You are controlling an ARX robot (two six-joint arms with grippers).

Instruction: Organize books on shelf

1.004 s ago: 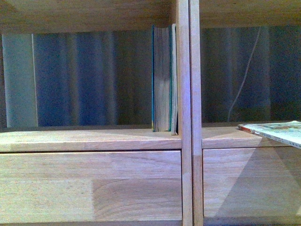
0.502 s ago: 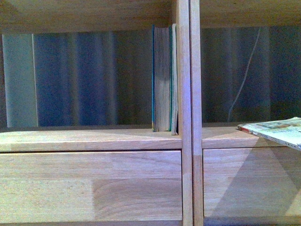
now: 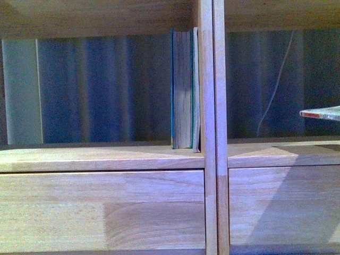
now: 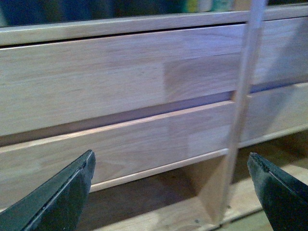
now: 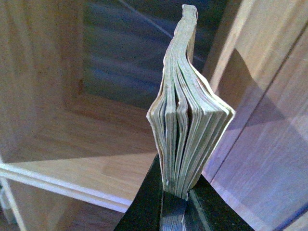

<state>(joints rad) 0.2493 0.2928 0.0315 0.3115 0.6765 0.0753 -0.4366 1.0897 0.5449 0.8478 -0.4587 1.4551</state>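
Note:
The teal-covered book (image 3: 183, 89) stands upright in the left compartment of the light-wood shelf (image 3: 106, 158), against the double centre upright (image 3: 213, 127). The thin softcover book (image 3: 322, 113) shows edge-on at the far right of the front view, held level above the right compartment's board. In the right wrist view my right gripper (image 5: 175, 195) is shut on this book (image 5: 185, 130), its fanned page edges facing the camera. My left gripper (image 4: 171, 187) is open and empty, in front of the plain drawer fronts (image 4: 120, 82) low on the bookcase.
A pale panel (image 3: 21, 90) stands at the far left of the left compartment. A thin cable (image 3: 276, 85) hangs behind the right compartment. An upright (image 4: 243, 106) runs down past the drawers, with floor boards below.
The thin softcover book has risen off the right compartment's board and drawn to the right; only its edge now shows, level. The teal book has not moved.

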